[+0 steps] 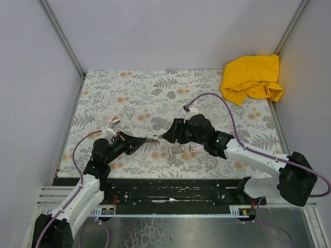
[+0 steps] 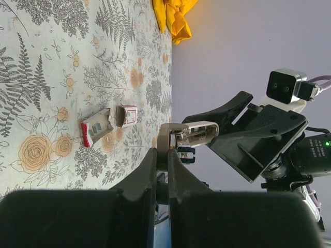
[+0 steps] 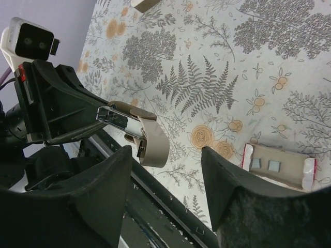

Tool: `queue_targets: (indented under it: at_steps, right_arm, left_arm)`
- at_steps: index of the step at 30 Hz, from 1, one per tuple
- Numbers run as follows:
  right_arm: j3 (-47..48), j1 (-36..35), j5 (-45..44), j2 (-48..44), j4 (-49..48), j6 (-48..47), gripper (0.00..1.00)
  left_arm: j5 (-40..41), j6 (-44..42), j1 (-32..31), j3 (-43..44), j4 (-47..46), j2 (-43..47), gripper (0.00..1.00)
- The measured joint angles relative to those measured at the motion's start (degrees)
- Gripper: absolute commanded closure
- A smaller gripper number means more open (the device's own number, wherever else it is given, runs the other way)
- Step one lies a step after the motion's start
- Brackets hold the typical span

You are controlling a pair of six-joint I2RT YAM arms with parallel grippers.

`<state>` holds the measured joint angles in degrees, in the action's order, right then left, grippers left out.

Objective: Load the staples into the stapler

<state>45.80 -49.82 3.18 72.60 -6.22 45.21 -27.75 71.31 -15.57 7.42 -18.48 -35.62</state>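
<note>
The cream stapler (image 2: pixel 192 130) is held in the air, with its silver channel showing. My left gripper (image 2: pixel 161 152) is shut on its near end. It also shows in the top view (image 1: pixel 154 138) and the right wrist view (image 3: pixel 135 129). My right gripper (image 3: pixel 165 155) is open, its fingers either side of the stapler's free end and apart from it. The white-and-red box tray (image 3: pixel 279 166) lies open on the table, with two short silvery staple pieces (image 3: pixel 274 166) in it. Its sleeve (image 2: pixel 127 115) lies beside the tray (image 2: pixel 96 127).
A yellow cloth (image 1: pixel 253 77) is bunched in the far right corner. The floral table top (image 1: pixel 155 93) is walled by grey panels on three sides. A black rail (image 1: pixel 170 188) runs along the near edge.
</note>
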Motion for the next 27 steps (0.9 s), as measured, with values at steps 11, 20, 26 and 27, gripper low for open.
queue_targets:
  at_steps: [11, 20, 26, 27]
  right_arm:
    - [0.13, 0.0, 1.18, 2.62, -2.51, 3.96, 0.51]
    - [1.27, 0.0, 2.49, 4.37, -4.87, 5.88, 0.79]
    - [1.62, 0.22, 2.38, 4.96, -5.07, 7.15, 1.0]
    - [1.62, 0.22, 2.36, 4.94, -5.05, 7.13, 1.0]
  left_arm:
    - [0.0, 0.0, 0.0, -0.92, -0.02, 0.81, 1.0]
    - [-0.04, 0.02, 0.0, -2.03, -0.66, 1.01, 1.0]
    - [0.11, -0.28, 0.0, -2.16, -0.72, 1.49, 0.97]
    - [0.17, -0.37, 0.0, -2.16, -0.72, 1.51, 0.92]
